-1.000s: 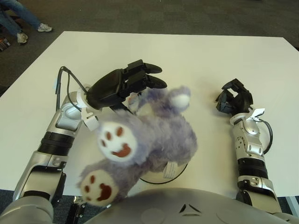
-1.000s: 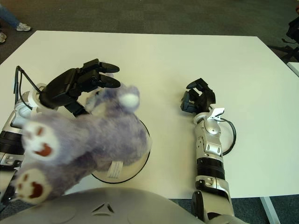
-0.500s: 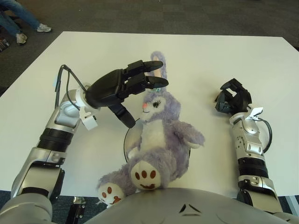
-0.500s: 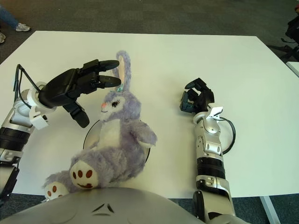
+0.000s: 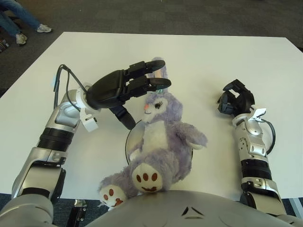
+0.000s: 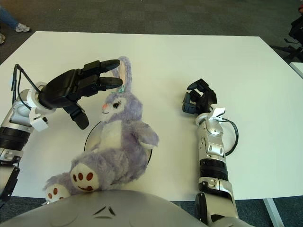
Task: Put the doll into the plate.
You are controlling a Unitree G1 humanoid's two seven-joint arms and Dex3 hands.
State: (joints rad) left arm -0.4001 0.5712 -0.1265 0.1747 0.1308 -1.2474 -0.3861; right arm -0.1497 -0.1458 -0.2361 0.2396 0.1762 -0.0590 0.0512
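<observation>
A purple plush bunny doll (image 5: pixel 163 142) with a white belly lies on its back across a round plate (image 5: pixel 131 138), covering most of it. Its feet reach toward the table's near edge and its ears point away. My left hand (image 5: pixel 128 87) hovers just left of the doll's head, fingers spread, with the fingertips (image 5: pixel 158 84) over the ears and nothing grasped. My right hand (image 5: pixel 235 100) shows at the right of the doll, fingers curled, holding nothing.
The white table (image 5: pixel 199 56) stretches out beyond the doll. A person's legs and shoes (image 5: pixel 21 19) stand on the dark floor at the far left. My own grey torso (image 5: pixel 189 210) fills the bottom edge.
A second ago the doll was tumbling in a blur under my left hand; it has since dropped onto the plate and lies still. My left hand has let go and stays beside its head.
</observation>
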